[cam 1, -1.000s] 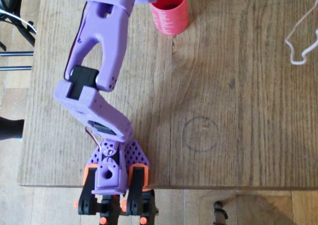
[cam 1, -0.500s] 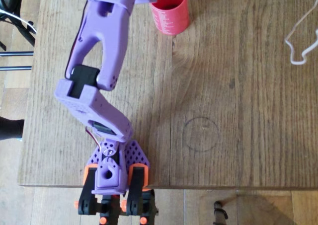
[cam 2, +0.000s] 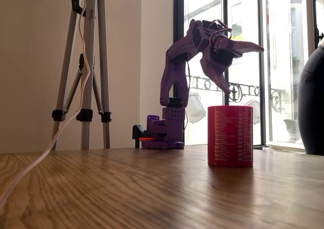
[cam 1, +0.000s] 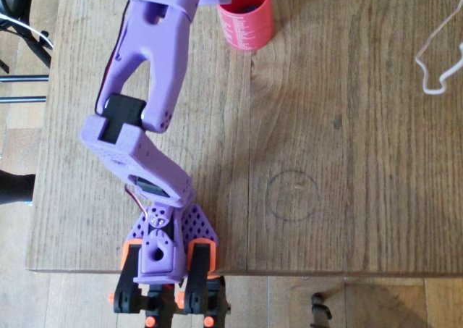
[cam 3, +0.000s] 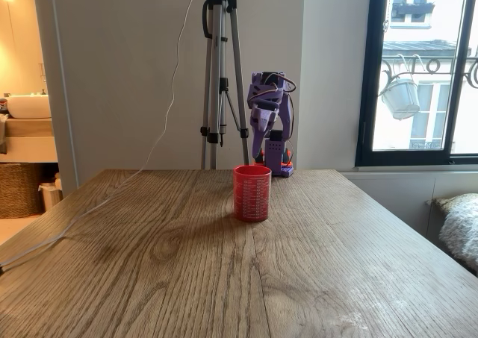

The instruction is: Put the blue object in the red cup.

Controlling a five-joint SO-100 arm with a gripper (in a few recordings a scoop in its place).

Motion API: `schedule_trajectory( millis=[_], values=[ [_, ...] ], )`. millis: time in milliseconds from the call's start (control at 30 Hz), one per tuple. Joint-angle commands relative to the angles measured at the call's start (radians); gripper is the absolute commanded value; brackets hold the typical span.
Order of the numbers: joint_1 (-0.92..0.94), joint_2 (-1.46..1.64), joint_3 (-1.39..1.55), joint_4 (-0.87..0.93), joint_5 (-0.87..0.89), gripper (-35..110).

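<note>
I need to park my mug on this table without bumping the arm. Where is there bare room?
The widest bare wood lies in the overhead view right of the purple arm, between the red cup, the white cable and the near edge, around a faint pencilled circle. It is crowded at the cup, where the gripper hangs over the rim.

Grained wooden table (cam 3: 149,263) (slight sheen), smooth plastic red cup (cam 3: 252,193), matt purple plastic arm (cam 1: 148,89)
</note>
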Motion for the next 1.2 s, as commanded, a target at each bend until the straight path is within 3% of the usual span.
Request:
schedule_trajectory(
  millis=[0, 467, 700, 900, 1167],
  values=[
    [0.006, 0.026, -0.098, -0.008, 0.005, 1],
    [-0.098, 0.167, -0.066, -0.046, 0.032, 1],
    [-0.357, 0.621, 0.181, -0.002, 0.071, 1],
    [-0.374, 1.039, 0.360, 0.149, 0.078, 1],
    [-0.445, 1.526, 1.022, 0.086, 0.126, 1]
  ],
)
